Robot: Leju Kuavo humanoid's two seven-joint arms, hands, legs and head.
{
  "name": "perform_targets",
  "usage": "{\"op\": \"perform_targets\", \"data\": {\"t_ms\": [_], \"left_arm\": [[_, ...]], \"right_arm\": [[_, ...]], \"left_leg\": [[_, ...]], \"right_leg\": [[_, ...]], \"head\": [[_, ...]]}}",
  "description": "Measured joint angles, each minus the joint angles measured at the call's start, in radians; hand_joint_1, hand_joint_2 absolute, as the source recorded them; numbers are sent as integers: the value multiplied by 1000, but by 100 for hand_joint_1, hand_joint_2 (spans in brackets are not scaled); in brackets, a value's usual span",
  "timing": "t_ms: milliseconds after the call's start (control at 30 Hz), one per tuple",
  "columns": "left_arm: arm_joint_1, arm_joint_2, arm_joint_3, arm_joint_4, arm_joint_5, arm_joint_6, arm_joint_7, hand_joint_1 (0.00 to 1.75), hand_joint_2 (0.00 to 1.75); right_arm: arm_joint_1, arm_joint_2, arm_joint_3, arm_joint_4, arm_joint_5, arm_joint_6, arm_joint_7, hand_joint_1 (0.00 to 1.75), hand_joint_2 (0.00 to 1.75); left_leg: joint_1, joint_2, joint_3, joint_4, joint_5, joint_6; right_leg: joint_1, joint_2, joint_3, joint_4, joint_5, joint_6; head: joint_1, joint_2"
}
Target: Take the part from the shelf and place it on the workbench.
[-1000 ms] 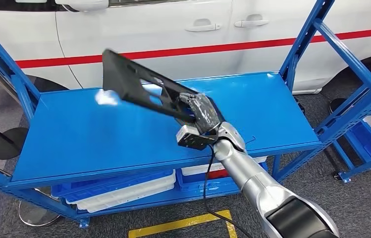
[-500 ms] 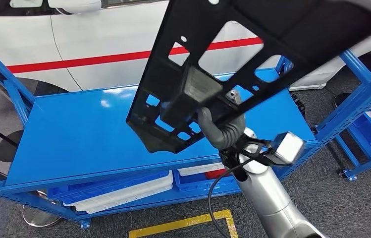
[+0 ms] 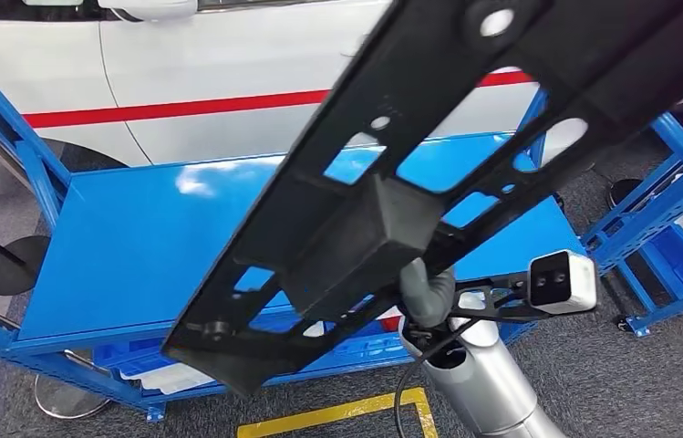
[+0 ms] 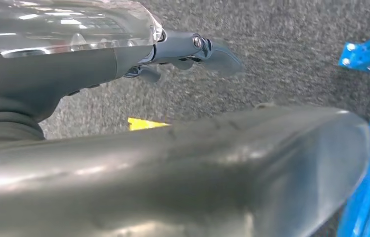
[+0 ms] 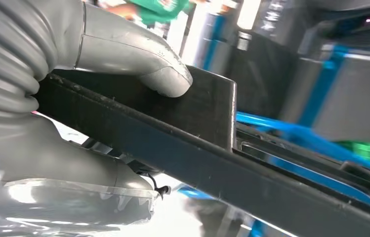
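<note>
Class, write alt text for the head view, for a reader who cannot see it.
A long black part with cut-out holes, gripped from below by the right robot hand, is raised close to the camera and slants across the picture. Behind it stands a blue shelf, with a white car beyond.

A long black part (image 3: 465, 137) with cut-out openings is being held up close to the camera, running diagonally from the lower left to the upper right of the head view. It is being gripped from beneath by the right hand (image 3: 427, 290), whose grey fingers (image 3: 421, 278) are being partly hidden behind the part. A white wrist camera (image 3: 562, 281) is sitting beside the silver arm (image 3: 479, 383). Behind, the blue shelf (image 3: 128, 246) is standing before a white car (image 3: 228, 64) with a red stripe. White trays (image 3: 166, 378) are lying on the lower shelf level.
</note>
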Motion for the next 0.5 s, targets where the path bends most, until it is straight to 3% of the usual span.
{"op": "perform_targets", "data": {"t_ms": [33, 67, 100, 167, 200, 300, 367, 467, 500], "left_arm": [[0, 0, -2, 0, 0, 0, 5, 0, 0], [-1, -1, -5, 0, 0, 1, 11, 0, 0], [-2, -1, -10, 0, 0, 2, 16, 0, 0], [-4, -2, -20, 0, 0, 3, 25, 0, 0], [-4, -2, -25, 0, 0, 4, 28, 0, 0], [0, -2, -35, 0, 0, 8, 40, 0, 0], [3, -3, -38, 0, 0, 11, 48, 0, 0], [5, -2, -40, 0, 0, 15, 56, 0, 0], [6, -1, -40, 0, 0, 16, 59, 0, 0]], "right_arm": [[5, 0, 22, 18, 26, -2, -5, 173, 175], [12, 0, 50, 39, 56, -4, -16, 173, 175], [18, 0, 77, 60, 86, -7, -34, 173, 175], [31, 0, 128, 97, 139, -12, -77, 173, 175], [42, 0, 147, 109, 162, -15, -91, 173, 175], [87, 1, 174, 125, 208, -18, -100, 173, 175], [107, 6, 175, 128, 222, -21, -100, 173, 175], [124, 12, 175, 133, 229, -31, -100, 173, 175], [129, 13, 175, 136, 230, -33, -100, 173, 175]], "left_leg": [[0, 0, -1, 2, 0, 0], [0, -1, -3, 5, -1, -1], [1, -2, -4, 9, -2, -3], [-2, -5, -11, 17, -3, -11], [-4, -6, -15, 19, -2, -16], [-2, -6, -22, 19, 2, -36], [1, -5, -36, 54, -35, -45], [2, -3, -92, 228, -153, -52], [2, -3, -101, 273, -174, -53]], "right_leg": [[-2, -1, 3, -5, 14, 1], [-5, -1, 25, -46, 44, 1], [-7, -2, 60, -115, 79, -1], [-6, -2, 115, -231, 121, -5], [-4, -1, 125, -256, 126, -9], [-1, 0, 118, -264, 136, -27], [-2, -3, 113, -273, 148, -45], [2, -6, 94, -275, 165, -57], [4, -7, 85, -274, 172, -57]], "head": [[0, 0], [0, 0], [0, 0], [0, 0], [0, 0], [0, 0], [0, 0], [0, 0], [0, 0]]}}
